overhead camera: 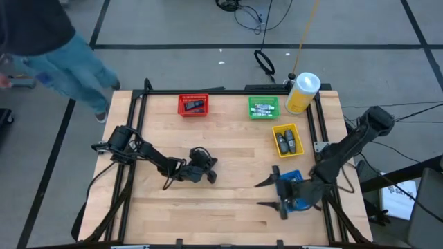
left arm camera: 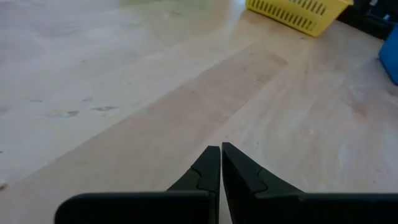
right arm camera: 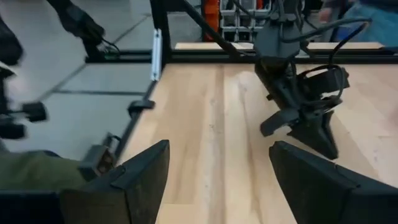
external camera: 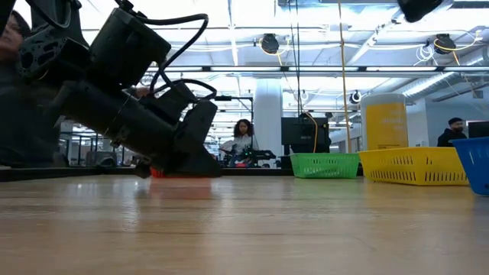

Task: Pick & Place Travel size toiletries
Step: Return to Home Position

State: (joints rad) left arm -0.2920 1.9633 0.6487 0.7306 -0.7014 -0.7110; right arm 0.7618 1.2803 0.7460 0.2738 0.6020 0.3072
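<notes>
The travel size toiletries lie inside the bins along the far and right side of the table. A dark one is in the red bin. A silvery one is in the green bin. Two dark tubes are in the yellow bin. My left gripper is shut and sits low over the bare middle of the table, holding nothing. My right gripper is open near the table's right near corner, its wrist over the blue bin, its fingers pointing toward the left arm.
A large yellow bottle with a white cap stands at the far right corner beside the green bin. A black frame edges the table. A person stands off the far left corner. Bare wood lies between the two grippers.
</notes>
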